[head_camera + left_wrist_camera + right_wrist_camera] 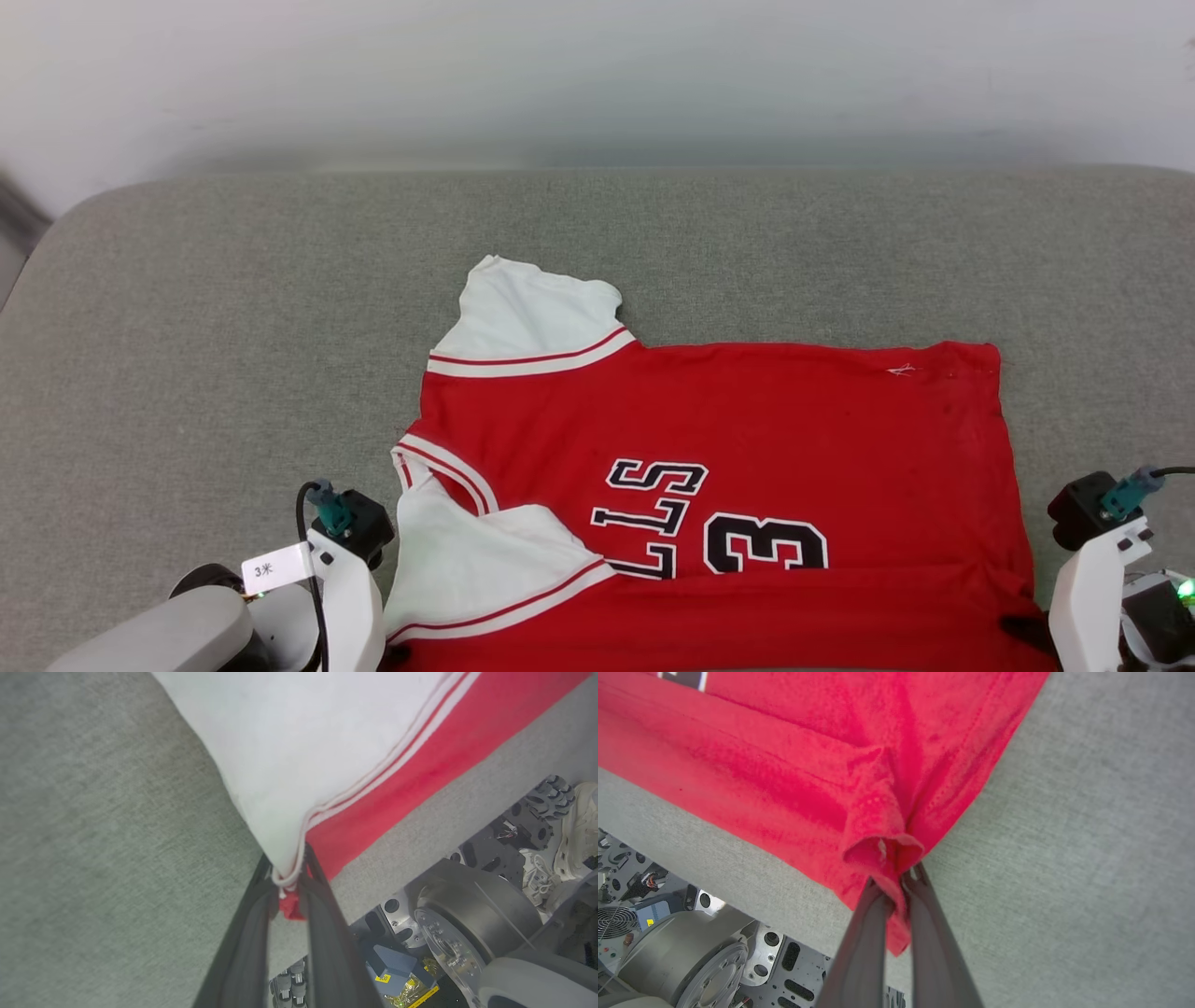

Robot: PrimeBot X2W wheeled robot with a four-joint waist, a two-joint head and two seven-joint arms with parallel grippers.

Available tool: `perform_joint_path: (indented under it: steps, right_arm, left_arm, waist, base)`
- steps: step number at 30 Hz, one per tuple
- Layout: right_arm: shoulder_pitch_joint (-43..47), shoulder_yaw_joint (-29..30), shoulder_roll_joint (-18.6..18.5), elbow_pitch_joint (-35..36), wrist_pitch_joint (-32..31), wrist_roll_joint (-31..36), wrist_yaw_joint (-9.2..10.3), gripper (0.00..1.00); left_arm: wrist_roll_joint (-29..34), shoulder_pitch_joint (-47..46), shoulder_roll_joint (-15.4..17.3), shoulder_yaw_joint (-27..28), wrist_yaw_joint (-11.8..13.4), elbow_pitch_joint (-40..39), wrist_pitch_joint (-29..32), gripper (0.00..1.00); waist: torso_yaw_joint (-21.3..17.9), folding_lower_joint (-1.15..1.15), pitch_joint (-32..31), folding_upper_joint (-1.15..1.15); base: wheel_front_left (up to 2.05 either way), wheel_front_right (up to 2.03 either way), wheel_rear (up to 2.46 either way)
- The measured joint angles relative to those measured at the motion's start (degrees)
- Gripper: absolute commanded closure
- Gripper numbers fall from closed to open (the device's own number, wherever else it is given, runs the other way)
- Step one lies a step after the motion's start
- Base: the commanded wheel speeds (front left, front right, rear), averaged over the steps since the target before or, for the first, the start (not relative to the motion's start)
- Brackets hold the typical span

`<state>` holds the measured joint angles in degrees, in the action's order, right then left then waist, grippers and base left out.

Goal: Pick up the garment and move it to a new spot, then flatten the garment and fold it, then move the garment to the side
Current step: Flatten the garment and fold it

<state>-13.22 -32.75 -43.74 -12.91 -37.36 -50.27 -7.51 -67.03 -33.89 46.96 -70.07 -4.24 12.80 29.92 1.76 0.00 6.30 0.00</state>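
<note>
Left fingers [247, 942] pinch a sleeve corner of the garment [747, 411], right fingers [868, 938] its bunched hem; lettering [653, 513] partly hidden

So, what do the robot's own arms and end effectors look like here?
Both arms have white wrist shells topped by a black block with a teal connector. The left arm carries a looping black cable and a white tag marked 3; a green light glows beside the right arm. The left end effector and right end effector each have two long, dark, tapering fingers.
</note>
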Motion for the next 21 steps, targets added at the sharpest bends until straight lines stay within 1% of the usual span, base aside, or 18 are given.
perform_joint_path:
  steps: [1, 2, 3, 6, 9, 11, 13, 16, 17, 19, 21]
  right_arm:
    - [0.19, 0.14, 0.41, -0.33, 0.04, 0.24, 0.00, 0.96]
    - [0.31, 0.37, 0.80, -0.51, 0.52, 0.48, 0.00, 0.36]
    - [0.32, 0.70, 1.08, -0.52, 1.07, 0.55, 0.00, 0.00]
    - [0.29, 2.30, 1.57, 0.54, 4.30, 1.71, 0.00, 0.00]
    - [0.21, 5.28, 1.83, 1.69, 9.38, 3.92, 0.01, 0.00]
    - [0.10, 8.56, 3.20, 2.24, 13.86, 5.64, 0.00, 0.00]
    - [-0.42, 11.58, 4.59, 2.96, 18.18, 9.31, 0.01, 0.00]
    - [-0.93, 17.03, 7.88, 4.05, 24.51, 15.21, 0.01, 0.00]
    - [-0.97, 18.85, 9.37, 4.68, 26.52, 17.24, 0.01, 0.00]
    - [-0.97, 21.92, 12.14, 6.27, 29.33, 20.76, 0.01, 0.00]
    - [-0.81, 25.17, 15.03, 8.22, 32.14, 24.31, 0.01, 0.00]
  left_arm:
    - [0.12, -0.01, -0.31, 0.10, 0.19, 0.53, -0.52, 0.63]
    - [0.88, -0.08, -0.41, 0.09, 0.20, 0.90, -1.08, 0.00]
    - [1.18, -0.18, -0.49, 0.21, 0.20, 1.32, -1.47, 0.00]
    - [1.45, -0.70, -0.19, 0.80, 0.13, 1.27, -2.72, 0.00]
    - [1.81, -1.91, 1.11, 1.92, -0.07, -0.30, -3.60, 0.00]
    - [1.53, -3.09, 1.98, 3.27, 0.30, -1.93, -4.00, 0.00]
    - [2.34, -4.77, 3.02, 4.44, 0.78, -3.36, -5.13, 0.00]
    - [4.35, -7.72, 3.66, 6.70, 2.01, -4.37, -7.75, 0.00]
    - [5.31, -8.87, 3.66, 7.60, 2.77, -4.44, -9.11, 0.00]
    - [7.28, -11.38, 3.44, 9.06, 3.67, -4.11, -11.16, 0.00]
    - [7.86, -13.46, 2.58, 10.54, 4.66, -3.12, -12.61, 0.00]
  waist:
    - [0.03, 0.00, 0.19, 0.00]
    - [0.08, 0.00, 0.28, 0.00]
    - [0.12, 0.00, 0.24, 0.00]
    - [0.23, 0.00, -0.43, 0.00]
    - [0.44, 0.00, -1.46, 0.00]
    - [0.55, 0.00, -2.09, 0.00]
    - [0.53, 0.00, -2.52, 0.00]
    - [0.15, 0.00, -2.52, 0.00]
    - [-0.04, 0.00, -2.33, 0.00]
    - [-0.47, 0.00, -1.75, 0.00]
    - [-1.00, 0.00, -0.98, 0.00]
  base:
    - [0.00, 0.00, 0.00]
    - [0.00, 0.00, 0.00]
    - [0.00, 0.00, 0.00]
    - [0.00, 0.00, 0.00]
    - [0.00, 0.00, 0.00]
    - [0.00, 0.00, 0.00]
    - [0.00, 0.00, 0.00]
    - [0.00, 0.00, 0.00]
    - [0.00, 0.00, 0.00]
    - [0.00, 0.00, 0.00]
    - [0.00, 0.00, 0.00]
